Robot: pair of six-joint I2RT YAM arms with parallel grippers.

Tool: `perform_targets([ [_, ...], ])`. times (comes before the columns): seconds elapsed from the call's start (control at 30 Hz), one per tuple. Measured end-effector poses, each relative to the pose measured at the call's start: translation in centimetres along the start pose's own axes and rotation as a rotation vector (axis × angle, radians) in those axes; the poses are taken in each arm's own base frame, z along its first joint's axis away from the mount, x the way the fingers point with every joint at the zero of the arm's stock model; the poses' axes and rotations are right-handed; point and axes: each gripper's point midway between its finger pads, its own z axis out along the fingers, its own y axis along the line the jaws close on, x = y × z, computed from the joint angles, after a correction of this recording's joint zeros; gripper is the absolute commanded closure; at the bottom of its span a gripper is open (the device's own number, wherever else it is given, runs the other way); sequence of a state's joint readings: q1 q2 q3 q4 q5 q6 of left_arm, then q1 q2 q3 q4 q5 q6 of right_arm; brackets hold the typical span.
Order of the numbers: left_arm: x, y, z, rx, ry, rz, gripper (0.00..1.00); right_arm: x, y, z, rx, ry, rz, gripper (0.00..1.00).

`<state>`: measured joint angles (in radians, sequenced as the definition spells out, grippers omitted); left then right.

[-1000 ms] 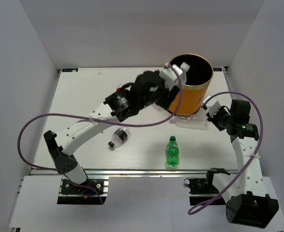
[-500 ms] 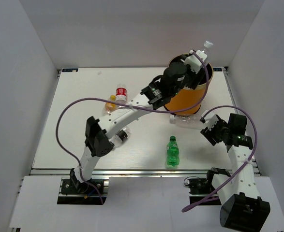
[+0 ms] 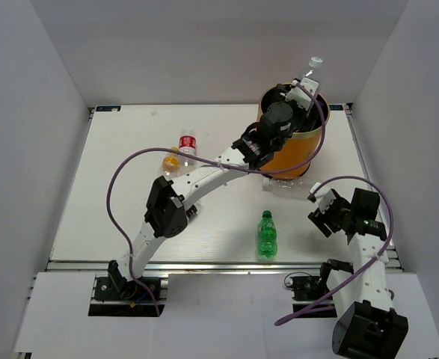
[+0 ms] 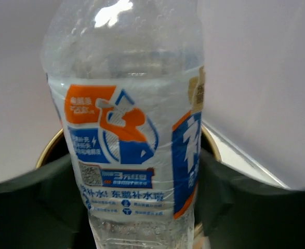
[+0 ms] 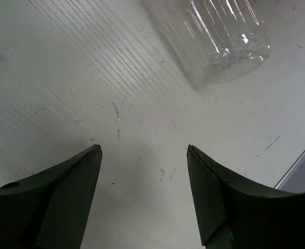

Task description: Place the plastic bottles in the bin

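Observation:
My left gripper (image 3: 300,91) hangs over the mouth of the orange bin (image 3: 294,153). A clear plastic bottle (image 4: 126,129) with a blue and orange label stands upright between its fingers, white cap (image 3: 315,61) up. The jaws look spread, and a sliver of gold rim (image 4: 48,150) shows beside the bottle. My right gripper (image 5: 144,150) is open and empty, low over the table. A clear bottle (image 5: 214,36) lies just ahead of it, at the foot of the bin (image 3: 290,188). A green bottle (image 3: 265,233) lies near the front edge.
A red-labelled bottle (image 3: 187,142) and a yellow-orange one (image 3: 172,161) sit at mid-left. Another clear bottle (image 3: 194,211) is partly hidden under the left arm. White walls enclose the table on three sides. A purple cable loops off each arm.
The left arm swung the labelled bottle from the bin's left rim to over its mouth, and its jaws widened. The right gripper opened and drew back from the clear bottle.

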<state>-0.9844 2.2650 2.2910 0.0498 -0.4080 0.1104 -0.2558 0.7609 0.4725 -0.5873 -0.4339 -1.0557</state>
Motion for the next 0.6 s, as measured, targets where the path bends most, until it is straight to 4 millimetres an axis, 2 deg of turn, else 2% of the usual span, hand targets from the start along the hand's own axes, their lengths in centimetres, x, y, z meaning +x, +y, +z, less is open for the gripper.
perform_targets([
  [0.03, 0.2, 0.2, 0.1, -0.008, -0.001, 0.001, 0.00, 0.0, -0.1, 0.0, 0.002, -0.004, 0.000, 0.25],
  [0.23, 2.1, 1.3, 0.9, -0.063, 0.037, 0.010, 0.00, 0.0, -0.7, -0.2, 0.025, -0.011, 0.003, 0.22],
  [0.37, 4.4, 2.5, -0.2, -0.091, 0.126, 0.045, 0.00, 0.0, -1.5, -0.4, 0.047, -0.015, -0.012, 0.22],
  [0.43, 5.3, 3.2, -2.1, -0.094, 0.197, 0.063, 0.00, -0.1, -2.5, -0.5, 0.067, -0.023, -0.035, 0.24],
  [0.5, 5.2, 4.4, -5.1, -0.092, 0.266, 0.073, 0.00, -0.4, -3.5, -0.4, 0.066, -0.037, -0.085, 0.25],
  [0.6, 3.4, 6.3, -10.4, -0.089, 0.320, 0.048, 0.00, -0.7, -4.4, -0.1, 0.035, -0.068, -0.170, 0.26],
])
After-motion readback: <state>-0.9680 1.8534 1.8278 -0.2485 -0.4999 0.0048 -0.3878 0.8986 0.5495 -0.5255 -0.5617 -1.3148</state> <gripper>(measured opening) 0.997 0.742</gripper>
